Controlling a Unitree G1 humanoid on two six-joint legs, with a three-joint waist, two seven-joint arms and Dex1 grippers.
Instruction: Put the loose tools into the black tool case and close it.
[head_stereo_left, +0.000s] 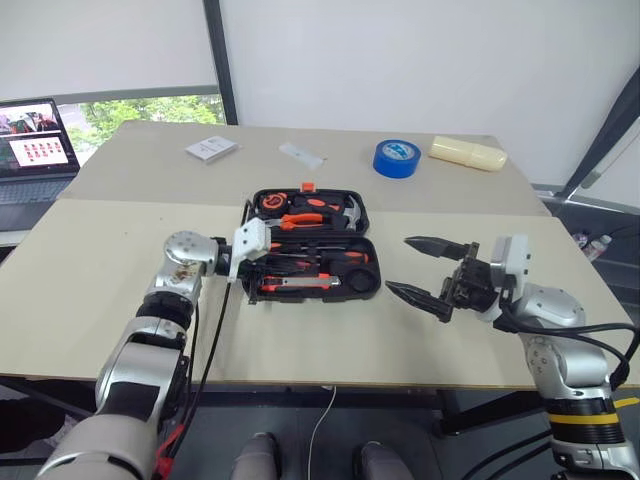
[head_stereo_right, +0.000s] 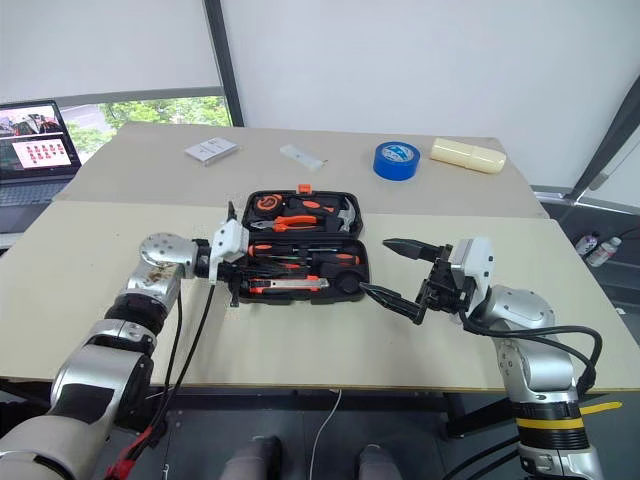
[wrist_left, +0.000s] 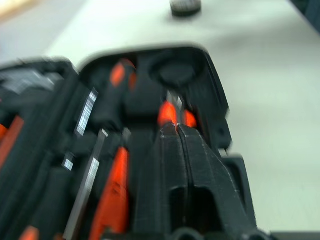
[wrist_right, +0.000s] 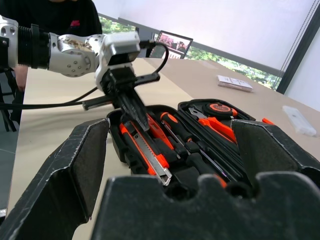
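While the left gripper (wrist_right: 136, 111) jaws meet over the tool case (head_stereo_left: 312, 245) — right gripper (head_stereo_left: 425, 270) jaws gape.

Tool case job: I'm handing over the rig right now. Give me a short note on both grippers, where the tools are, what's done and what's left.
Left gripper: shut, empty, tips down over the near half of the tool case.
Right gripper: open, empty, hovering just right of the case.
Tools: utility knife and black-orange screwdrivers lie in the near half; more orange-handled tools sit in the far half. A small round black item lies loose on the table right of the case.
Blue tape roll and white cards stay on the far side.
Done: most tools appear loaded.
Left: check they sit in their slots, withdraw the left gripper, load the round black item, fold the case shut and latch it.
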